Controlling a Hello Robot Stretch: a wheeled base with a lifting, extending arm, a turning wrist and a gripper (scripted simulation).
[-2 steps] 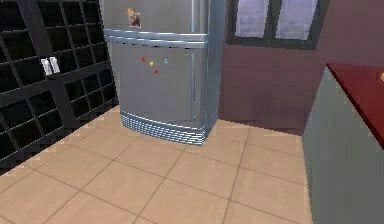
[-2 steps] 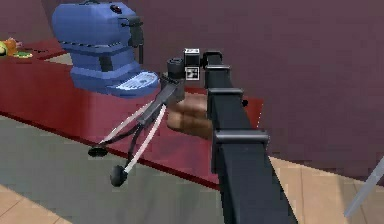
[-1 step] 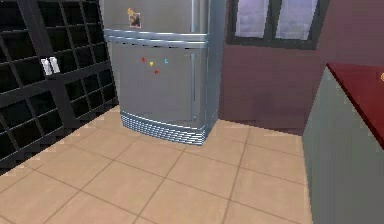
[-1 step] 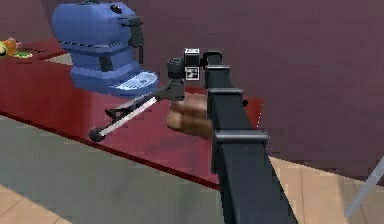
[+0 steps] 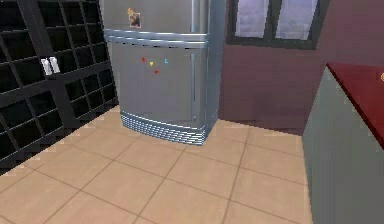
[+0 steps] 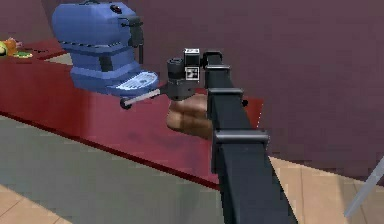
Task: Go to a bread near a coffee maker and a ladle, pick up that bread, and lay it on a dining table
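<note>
1. Tiled floor (image 5: 150, 180): runs ahead of me to a purple wall.
2. Grey refrigerator (image 5: 160, 70): stands against that wall, centre of the forward view. A black grid shelf (image 5: 40, 90) is to its left and a window (image 5: 275, 22) to its upper right.
3. Red-topped counter (image 6: 80, 120): lies on my arm's side.
4. My arm (image 6: 245, 160): reaches out over the counter's near edge.
5. Blue coffee maker (image 6: 100, 50): stands upright on the counter, left of my arm.
6. Bread (image 6: 190, 118): a brown loaf lying on the counter between the coffee maker and the counter's right end, partly hidden by my arm.
7. My claw (image 6: 176, 90): sits at the bread. I cannot tell whether it grasps anything.
8. Small yellow-green items (image 6: 10, 46): at the counter's left end.
</note>
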